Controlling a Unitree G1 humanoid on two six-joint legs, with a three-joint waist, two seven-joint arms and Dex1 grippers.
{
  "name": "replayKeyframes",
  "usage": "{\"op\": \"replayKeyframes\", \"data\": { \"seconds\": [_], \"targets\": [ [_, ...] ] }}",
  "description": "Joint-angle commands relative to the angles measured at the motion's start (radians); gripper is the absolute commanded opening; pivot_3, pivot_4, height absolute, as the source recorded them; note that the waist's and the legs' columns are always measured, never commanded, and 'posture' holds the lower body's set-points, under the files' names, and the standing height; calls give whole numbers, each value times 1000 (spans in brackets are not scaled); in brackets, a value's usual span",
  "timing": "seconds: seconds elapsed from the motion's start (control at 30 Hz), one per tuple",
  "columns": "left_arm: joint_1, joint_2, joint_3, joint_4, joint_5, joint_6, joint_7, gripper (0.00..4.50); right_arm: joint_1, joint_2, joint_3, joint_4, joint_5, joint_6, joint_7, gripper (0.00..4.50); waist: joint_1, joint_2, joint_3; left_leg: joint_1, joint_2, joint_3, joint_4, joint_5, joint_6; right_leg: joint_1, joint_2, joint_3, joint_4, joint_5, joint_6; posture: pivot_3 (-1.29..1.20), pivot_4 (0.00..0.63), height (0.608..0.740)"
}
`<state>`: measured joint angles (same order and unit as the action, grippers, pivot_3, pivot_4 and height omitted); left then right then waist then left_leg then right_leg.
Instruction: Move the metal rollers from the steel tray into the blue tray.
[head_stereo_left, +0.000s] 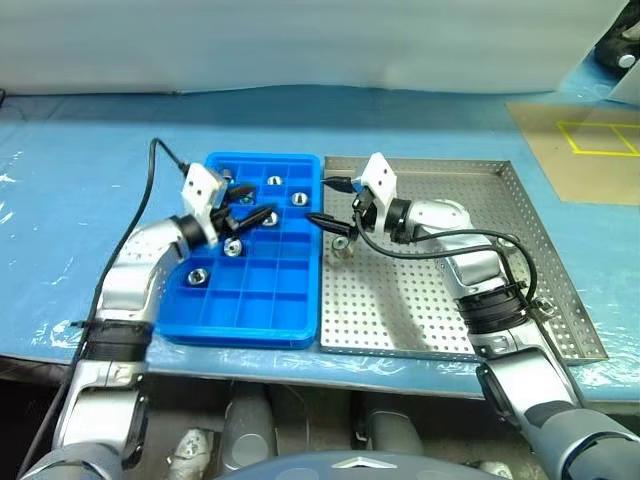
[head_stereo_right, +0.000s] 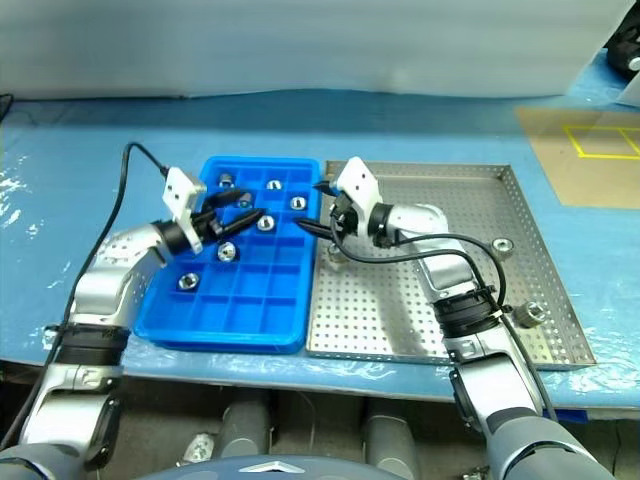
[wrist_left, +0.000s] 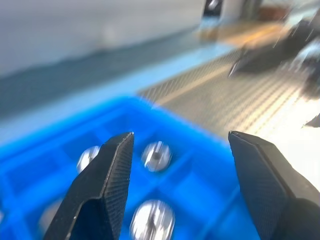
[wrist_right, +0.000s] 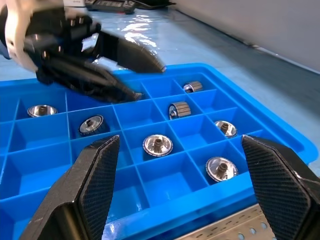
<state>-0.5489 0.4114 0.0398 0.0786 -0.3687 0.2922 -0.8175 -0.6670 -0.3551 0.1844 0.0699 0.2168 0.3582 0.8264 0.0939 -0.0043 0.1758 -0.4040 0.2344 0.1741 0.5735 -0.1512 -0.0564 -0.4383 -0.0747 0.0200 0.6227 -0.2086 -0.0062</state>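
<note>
Inside blue tray (head_stereo_left: 262, 320) several metal rollers (wrist_right: 158, 144), above it both fingers spread, empty

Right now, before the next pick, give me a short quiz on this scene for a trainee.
1. True or false: the right gripper is shut on a roller.
2. How many metal rollers lie on the steel tray? A one, B three, C six.
3. Over which tray does the left gripper hang?

Key
1. False: its jaws stand wide open and empty.
2. B: two more lie at and.
3. The blue tray.
</note>
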Motion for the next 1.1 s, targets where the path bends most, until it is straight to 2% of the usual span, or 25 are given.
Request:
{"op": "replayKeyframes", "data": {
  "seconds": [0.03, 0.23, 0.37, 0.5, 0.77, 0.9, 1.1],
  "targets": [
    [-90, -23, -33, 53, -2, -28, -49, 3175, 21, -29, -56, -90, 14, 14, -28, 4020, -7, 0, 0, 1, 0, 0, 0, 0, 0, 0, 0, 1, 0, 0, 0, -141, 150, 740],
    [-249, -72, -101, 282, 38, -115, -176, 3175, 113, -99, -128, -216, 19, 77, -89, 4020, -36, 0, 0, 1, -1, 1, 0, 0, 0, 0, 1, 4, -1, 0, 1, -307, 150, 740],
    [-331, -146, -124, 449, 60, -185, -226, 3175, 195, -128, -184, -347, 26, 156, -157, 4020, -59, 0, 0, 1, -2, 1, 0, 0, 1, 0, 1, 5, -1, 0, 1, -399, 150, 740],
    [-357, -228, -160, 552, 82, -249, -303, 3175, 332, -173, -268, -537, 48, 274, -215, 4020, -82, 0, 0, 2, -2, 2, 0, -2, 3, 2, 2, 7, -3, 0, 1, -536, 150, 740],
    [-359, -314, -221, 661, 129, -335, -442, 3175, 532, -241, -425, -790, 108, 459, -281, 4020, -145, 0, 0, 3, -3, 4, 3, -7, 12, 3, 1, 9, -6, 1, 2, -702, 150, 740],
    [-381, -379, -229, 742, 157, -391, -449, 3175, 611, -243, -493, -894, 138, 541, -318, 4020, -174, 1, 0, 4, -4, 4, 4, -9, 15, 6, 1, 9, -9, 1, 2, -747, 150, 740],
    [-474, -504, -215, 955, 239, -519, -294, 3175, 655, -237, -534, -980, 176, 626, -367, 4020, -219, 1, -1, 1, -9, 4, 6, -13, 22, 9, -3, 9, -18, 2, 4, -773, 150, 740]
  ]
}}
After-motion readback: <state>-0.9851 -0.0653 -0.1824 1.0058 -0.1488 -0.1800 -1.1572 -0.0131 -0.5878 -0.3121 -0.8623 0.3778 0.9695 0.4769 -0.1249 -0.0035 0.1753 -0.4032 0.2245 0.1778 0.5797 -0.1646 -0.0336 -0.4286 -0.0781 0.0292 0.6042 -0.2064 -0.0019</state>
